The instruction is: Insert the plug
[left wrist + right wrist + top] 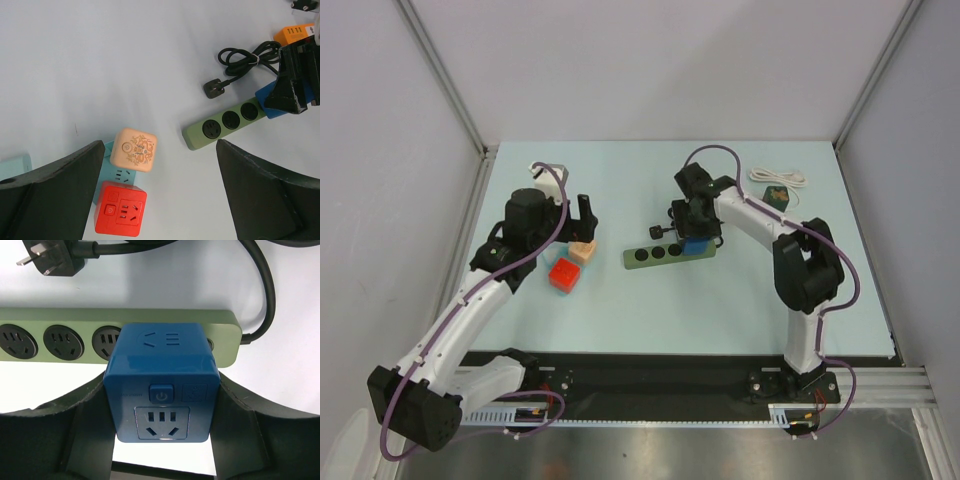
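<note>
My right gripper is shut on a blue cube plug and holds it on the right end of the green power strip, over its last socket. I cannot tell how deep it sits. In the top view the blue cube stands on the strip under my right gripper. Three strip sockets to its left are bare. My left gripper is open and empty above a beige cube. In the left wrist view its fingers flank the table in front of the strip.
A red cube socket, a beige cube and a light blue power strip cluster left of the green strip. The strip's black plug and coiled cord lie behind it. An orange cube, a white cable and a dark cube lie far right.
</note>
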You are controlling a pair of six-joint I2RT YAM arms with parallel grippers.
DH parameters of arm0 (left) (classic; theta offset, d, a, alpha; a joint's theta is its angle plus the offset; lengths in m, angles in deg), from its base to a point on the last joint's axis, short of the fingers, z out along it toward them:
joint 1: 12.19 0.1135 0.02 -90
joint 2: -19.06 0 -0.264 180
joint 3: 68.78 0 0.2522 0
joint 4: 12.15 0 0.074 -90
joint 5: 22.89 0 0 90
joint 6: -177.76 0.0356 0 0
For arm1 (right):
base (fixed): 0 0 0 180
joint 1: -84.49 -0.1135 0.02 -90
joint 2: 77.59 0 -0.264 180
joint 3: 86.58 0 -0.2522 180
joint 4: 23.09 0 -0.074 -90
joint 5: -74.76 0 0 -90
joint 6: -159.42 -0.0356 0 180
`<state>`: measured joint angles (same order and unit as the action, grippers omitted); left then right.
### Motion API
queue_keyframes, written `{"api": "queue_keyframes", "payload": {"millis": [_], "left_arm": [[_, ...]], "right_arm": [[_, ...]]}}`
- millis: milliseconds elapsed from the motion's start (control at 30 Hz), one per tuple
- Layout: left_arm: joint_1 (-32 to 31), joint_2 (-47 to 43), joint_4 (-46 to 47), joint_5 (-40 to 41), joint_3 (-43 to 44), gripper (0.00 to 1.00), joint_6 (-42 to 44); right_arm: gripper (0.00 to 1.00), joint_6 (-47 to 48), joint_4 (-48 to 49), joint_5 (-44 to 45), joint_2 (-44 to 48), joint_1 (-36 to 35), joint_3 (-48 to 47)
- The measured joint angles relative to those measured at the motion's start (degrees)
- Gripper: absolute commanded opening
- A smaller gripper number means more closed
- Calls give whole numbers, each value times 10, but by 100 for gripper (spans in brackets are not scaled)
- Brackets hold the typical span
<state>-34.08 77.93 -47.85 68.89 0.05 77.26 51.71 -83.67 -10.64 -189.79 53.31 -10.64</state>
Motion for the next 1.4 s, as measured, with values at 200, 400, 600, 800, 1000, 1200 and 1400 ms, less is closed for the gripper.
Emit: {"api": "queue_keyframes", "payload": {"millis": [200, 400, 600, 800, 1000, 1200, 1400], "left_arm": [[0, 0, 0, 0, 0, 100, 0], [0, 3, 0, 0, 0, 100, 0], [0, 5, 0, -1, 0, 100, 0], [0, 5, 0, -5, 0, 100, 0], [0, 5, 0, -19, 0, 100, 0], [0, 5, 0, -25, 0, 100, 0], [0, 5, 0, -27, 0, 100, 0]], "right_arm": [[0, -2, 42, 10, 23, -5, 42], [0, -5, 42, 8, 19, -4, 39], [0, -7, 19, 12, -16, -1, -3], [0, -27, 38, 33, -8, -8, 19], [0, -48, 125, 49, 30, -10, 100], [0, -61, 160, 89, 40, -27, 127], [0, -74, 229, 133, 67, -44, 184]]}}
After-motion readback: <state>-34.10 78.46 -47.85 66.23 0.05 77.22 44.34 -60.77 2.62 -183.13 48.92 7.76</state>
